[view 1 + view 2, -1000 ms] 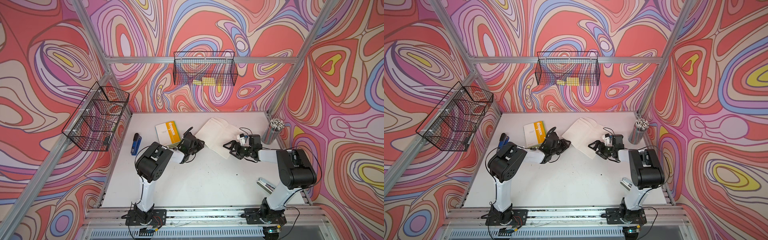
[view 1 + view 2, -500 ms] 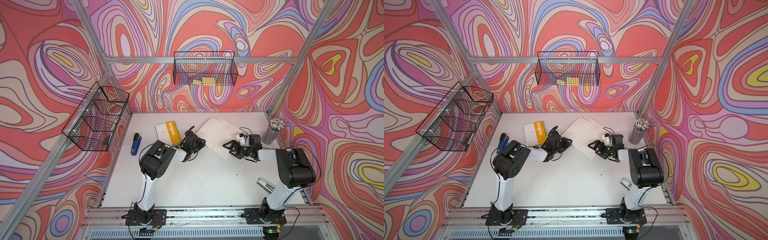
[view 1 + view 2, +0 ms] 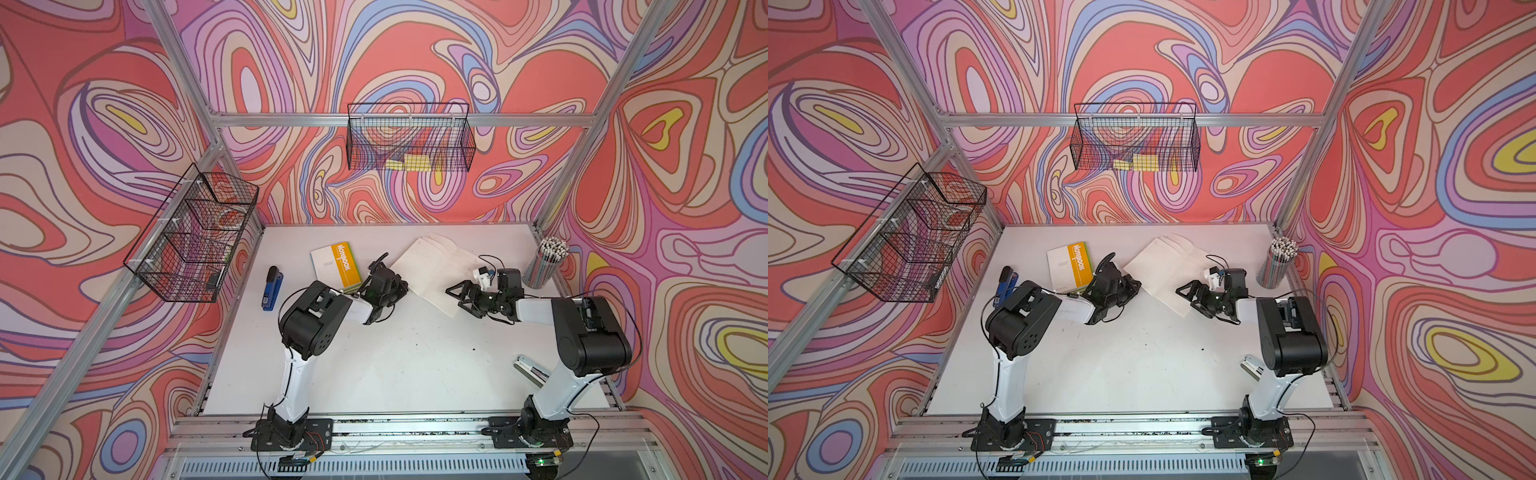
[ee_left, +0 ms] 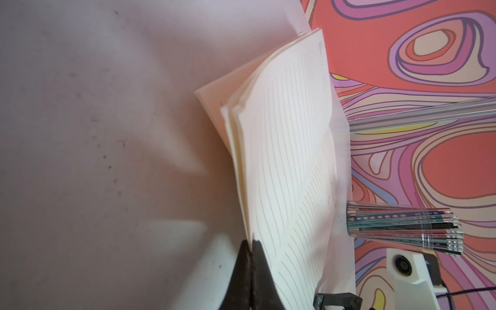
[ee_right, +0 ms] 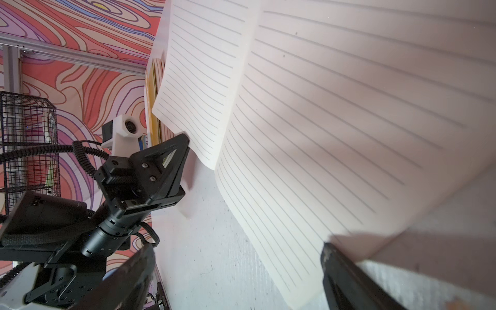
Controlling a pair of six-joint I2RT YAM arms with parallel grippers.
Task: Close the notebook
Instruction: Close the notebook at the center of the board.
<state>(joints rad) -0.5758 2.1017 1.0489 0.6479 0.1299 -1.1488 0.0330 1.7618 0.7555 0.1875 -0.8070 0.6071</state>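
On table point(image 3: 395, 365), open notebook point(image 3: 428, 270) lies diagonal; left claw point(image 4: 251, 245) pinches its corner.

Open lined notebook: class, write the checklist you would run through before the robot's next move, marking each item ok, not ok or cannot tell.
1. Left tool shut on the page edge of the open cream lined-paper notebook: ok.
2. Gripped pages lifted off the white table: ok.
3. Right tool open, gripping nothing: ok.
4. Right tool clear of the fold path: cannot tell; it sits at the notebook's near corner.
5. Clear cup of pencils apart from the notebook: ok.
6. Notebook closed: not ok.
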